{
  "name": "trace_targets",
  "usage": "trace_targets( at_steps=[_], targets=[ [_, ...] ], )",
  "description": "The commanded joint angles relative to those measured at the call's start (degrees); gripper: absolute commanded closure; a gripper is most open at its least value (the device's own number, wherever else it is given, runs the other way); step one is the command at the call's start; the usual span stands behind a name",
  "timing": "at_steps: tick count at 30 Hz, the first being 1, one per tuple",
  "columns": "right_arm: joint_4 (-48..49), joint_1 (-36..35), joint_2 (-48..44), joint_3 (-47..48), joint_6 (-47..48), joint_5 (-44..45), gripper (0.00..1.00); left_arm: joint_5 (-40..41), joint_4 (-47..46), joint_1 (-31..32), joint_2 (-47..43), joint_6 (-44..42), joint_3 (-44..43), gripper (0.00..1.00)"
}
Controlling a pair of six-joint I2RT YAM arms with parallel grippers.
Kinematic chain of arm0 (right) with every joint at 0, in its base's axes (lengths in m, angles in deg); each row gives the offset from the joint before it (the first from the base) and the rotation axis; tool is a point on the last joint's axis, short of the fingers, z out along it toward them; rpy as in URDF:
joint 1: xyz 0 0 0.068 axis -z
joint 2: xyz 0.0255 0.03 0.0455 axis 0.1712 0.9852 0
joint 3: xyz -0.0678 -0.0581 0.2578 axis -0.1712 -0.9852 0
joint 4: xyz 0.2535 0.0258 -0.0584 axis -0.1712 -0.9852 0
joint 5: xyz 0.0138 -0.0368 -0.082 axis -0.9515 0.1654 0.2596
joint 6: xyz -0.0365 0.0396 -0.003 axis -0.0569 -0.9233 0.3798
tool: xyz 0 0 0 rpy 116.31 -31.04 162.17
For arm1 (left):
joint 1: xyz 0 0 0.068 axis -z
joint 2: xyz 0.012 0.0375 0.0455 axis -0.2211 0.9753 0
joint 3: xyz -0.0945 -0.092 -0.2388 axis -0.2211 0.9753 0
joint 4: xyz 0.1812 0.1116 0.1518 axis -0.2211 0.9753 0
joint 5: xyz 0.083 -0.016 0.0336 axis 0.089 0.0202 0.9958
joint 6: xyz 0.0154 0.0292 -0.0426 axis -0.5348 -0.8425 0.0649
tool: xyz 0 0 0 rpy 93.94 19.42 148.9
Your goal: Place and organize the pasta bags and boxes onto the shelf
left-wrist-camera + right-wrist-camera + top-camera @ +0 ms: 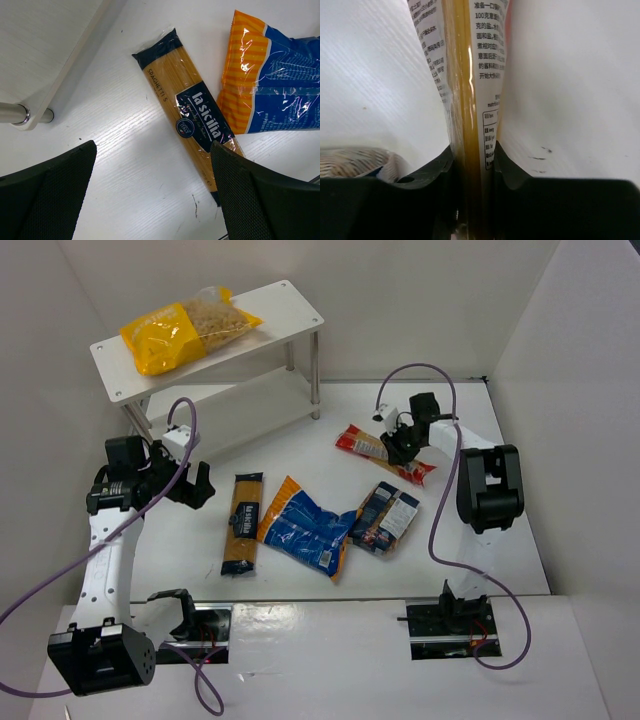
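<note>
One pack, the macaroni bag (pixel 190 328), was seen lying on the top board of the shelf (pixel 295 302), at the far left of the table (pixel 500 540). Four packs were found on the table itself. The black pack (pixel 242 523) was laid lengthwise just left of the blue bag (pixel 305 528), whose right end was met by the navy pack (pixel 385 517). The red bag (pixel 362 443) was set farther back, right of the shelf and apart from the rest.

The right gripper (pixel 394 452) was positioned at the red bag's middle. Its jaws were drawn in tight on the bag, a finger pressed to each side. Whether the bag was raised off the table could not be told.

The left gripper (pixel 203 486) was held between the shelf and the black pack, its jaws spread wide with nothing grasped.
</note>
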Motion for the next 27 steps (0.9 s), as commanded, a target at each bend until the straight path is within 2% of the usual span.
trace_targets(
  at_steps=[1, 6, 9, 18, 27],
  targets=[
    [-6.3, -1.3, -2.1, 3.2, 1.5, -2.7, 1.00, -1.2, -0.7, -0.2, -0.1, -0.9, 0.6, 0.00],
    [-8.7, -1.9, -9.7, 6.9, -2.5, -14.1, 1.00, -0.6, -0.7, -0.2, -1.2, -0.9, 0.6, 0.00],
    [-8.7, -2.4, -14.0, 8.5, -5.7, -16.7, 1.00, -0.6, -0.7, -0.2, -1.7, -0.9, 0.6, 0.00],
    [-7.1, -3.5, -23.1, 11.4, -12.3, -17.4, 1.00, -1.2, -0.7, -0.2, -2.8, -0.9, 0.6, 0.00],
    [-2.3, -11.9, -23.9, 16.3, -18.2, -11.7, 1.00, 0.9, -2.8, -4.6, -8.3, 2.1, 1.8, 0.00]
  ],
)
